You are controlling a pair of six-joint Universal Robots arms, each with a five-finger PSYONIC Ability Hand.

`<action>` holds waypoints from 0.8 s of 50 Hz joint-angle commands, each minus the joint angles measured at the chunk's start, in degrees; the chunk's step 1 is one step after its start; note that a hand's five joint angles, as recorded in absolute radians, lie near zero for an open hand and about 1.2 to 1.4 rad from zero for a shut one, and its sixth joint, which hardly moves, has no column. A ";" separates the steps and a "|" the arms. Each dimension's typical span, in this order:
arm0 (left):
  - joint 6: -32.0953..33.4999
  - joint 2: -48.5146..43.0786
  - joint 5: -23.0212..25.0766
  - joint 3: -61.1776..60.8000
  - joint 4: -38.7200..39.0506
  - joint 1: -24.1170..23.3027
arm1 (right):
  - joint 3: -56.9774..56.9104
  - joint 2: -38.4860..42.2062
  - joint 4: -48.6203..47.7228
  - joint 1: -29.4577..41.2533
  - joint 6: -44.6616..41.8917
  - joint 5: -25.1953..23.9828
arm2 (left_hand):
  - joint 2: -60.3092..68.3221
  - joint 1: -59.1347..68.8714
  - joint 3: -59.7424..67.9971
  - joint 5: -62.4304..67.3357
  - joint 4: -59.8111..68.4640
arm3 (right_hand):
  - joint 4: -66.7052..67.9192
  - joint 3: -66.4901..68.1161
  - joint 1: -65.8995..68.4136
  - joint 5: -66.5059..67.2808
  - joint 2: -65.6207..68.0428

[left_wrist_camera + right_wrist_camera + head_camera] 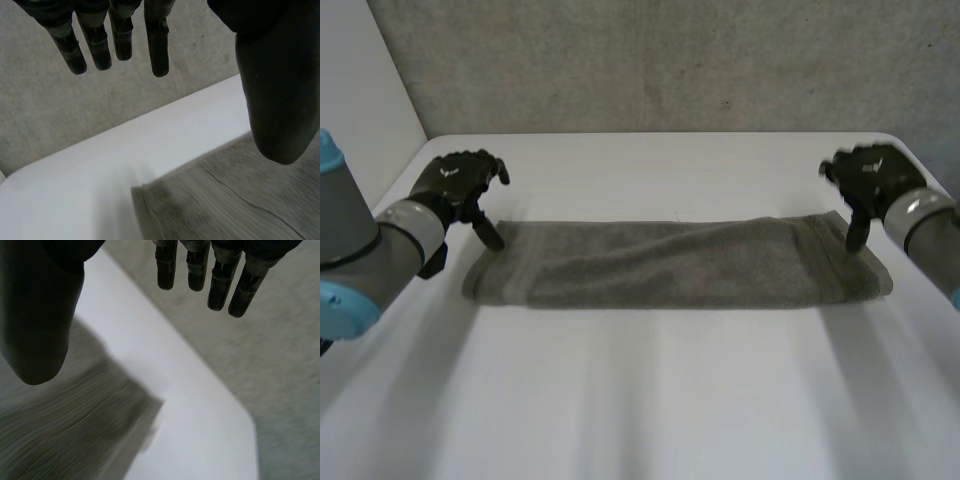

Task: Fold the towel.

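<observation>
Your left hand (458,183) is at the left end of the towel (680,263), beside its far corner. The fingers are straight and set well apart from the thumb, and they grip nothing. In the head view one black digit points down at that corner, but you cannot tell from there whether its tip touches the cloth. In the left wrist view the fingers (159,50) hang parted over the white table (100,165) and the grey wall (45,115) behind it. The thumb stands above the towel's corner area, and no cloth lies between thumb and fingers.

Your right hand (872,178) mirrors this at the towel's right end, by the far right corner. It is also relaxed and spread, with nothing pinched. In the head view a digit reaches down toward the cloth's far edge, and contact is again unclear. In the right wrist view its fingers (166,270) extend straight over the table's edge and the grey surface beyond it. The thumb hangs over the towel, whose corner lies under the palm.

The towel is grey and folded into a long, narrow band. It lies flat across the table from your left to your right, somewhat nearer the far edge than the near one. Both arms come in from the sides, grey with light-blue caps.
</observation>
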 commanded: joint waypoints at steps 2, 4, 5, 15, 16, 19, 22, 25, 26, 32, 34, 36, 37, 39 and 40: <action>-0.43 0.57 -0.01 -8.66 7.66 -0.13 | 9.65 0.40 -1.47 -2.36 -3.06 -4.79 | -3.24 -3.61 -3.52 -2.26 -3.83 | -1.39 -0.94 -1.24 -0.29 -1.74; -0.43 0.57 -0.10 -9.01 8.28 -0.39 | 11.07 0.67 -3.15 -3.51 -3.15 -5.77 | -3.24 -3.61 -3.52 -2.26 -3.83 | -0.35 0.10 -0.21 0.74 -0.71; -0.43 0.57 -0.10 -9.02 8.28 -0.39 | 12.37 1.28 -5.24 -4.56 -3.24 -6.47 | -3.24 -3.61 -3.52 -2.26 -3.83 | -0.35 0.10 -0.21 0.74 -0.71; -0.43 0.57 -0.10 -9.90 8.64 -1.45 | 15.11 5.50 -16.86 -5.54 -3.41 -7.70 | -3.41 -3.78 -3.69 -2.43 -4.00 | 10.59 11.03 10.73 11.68 10.23; -0.43 0.57 -0.10 -9.90 8.64 -1.45 | 15.02 6.29 -17.65 -5.62 -3.50 -7.27 | -3.41 -3.78 -3.69 -2.43 -4.00 | 12.08 12.53 12.23 13.18 11.73; -0.43 0.57 -0.10 -10.25 8.64 -1.71 | 14.32 7.87 -17.74 -5.62 -3.50 -7.09 | -3.41 -3.78 -3.69 -2.43 -4.00 | 14.44 14.89 14.59 15.54 14.09; -0.43 0.57 -0.10 -10.34 8.64 -1.62 | 13.88 8.84 -17.92 -5.97 -3.68 -7.09 | -3.41 -3.78 -3.69 -2.43 -4.00 | 19.62 20.07 19.77 20.72 19.27; -0.43 0.57 -0.10 -10.34 8.64 -1.62 | 13.01 9.89 -17.83 -6.76 -4.02 -7.00 | -3.41 -3.78 -3.69 -2.43 -4.00 | 36.25 36.69 36.39 37.34 35.89; -0.43 0.57 -0.10 -10.34 8.64 -1.62 | 13.00 9.90 -17.83 -6.77 -4.03 -7.00 | -3.41 -3.78 -3.69 -2.43 -4.00 | 36.32 36.77 36.46 37.41 35.96; -0.43 0.31 -0.10 -10.42 8.64 -1.53 | 12.12 10.08 -17.13 -9.48 -6.04 -6.91 | -3.41 -3.78 -3.69 -2.43 -4.00 | 64.17 64.62 64.31 65.26 63.81; -0.43 0.22 -0.10 -10.60 8.64 -1.53 | 11.68 9.81 -16.95 -10.72 -6.66 -6.91 | -3.41 -3.78 -3.69 -2.43 -4.00 | 65.70 66.15 65.84 66.79 65.34; -0.43 0.22 -0.10 -10.60 8.72 -1.53 | 10.63 9.11 -16.78 -13.69 -7.71 -6.83 | -3.41 -3.78 -3.69 -2.43 -4.00 | 65.70 66.15 65.84 66.79 65.34; -0.43 0.14 -0.01 -10.60 8.72 -1.45 | 10.63 9.11 -16.78 -13.71 -7.72 -6.82 | -3.41 -3.78 -3.69 -2.43 -4.00 | 65.70 66.15 65.84 66.79 65.34; -0.43 0.14 -0.10 -10.51 8.72 -1.45 | 9.05 7.88 -16.25 -16.94 -9.47 -6.74 | -3.41 -3.78 -3.69 -2.43 -4.00 | 65.70 66.15 65.84 66.79 65.34; -0.43 0.05 -0.01 -10.51 8.72 -1.45 | 9.04 7.88 -16.25 -16.96 -9.48 -6.74 | -3.41 -3.78 -3.69 -2.43 -4.00 | 65.70 66.15 65.84 66.79 65.34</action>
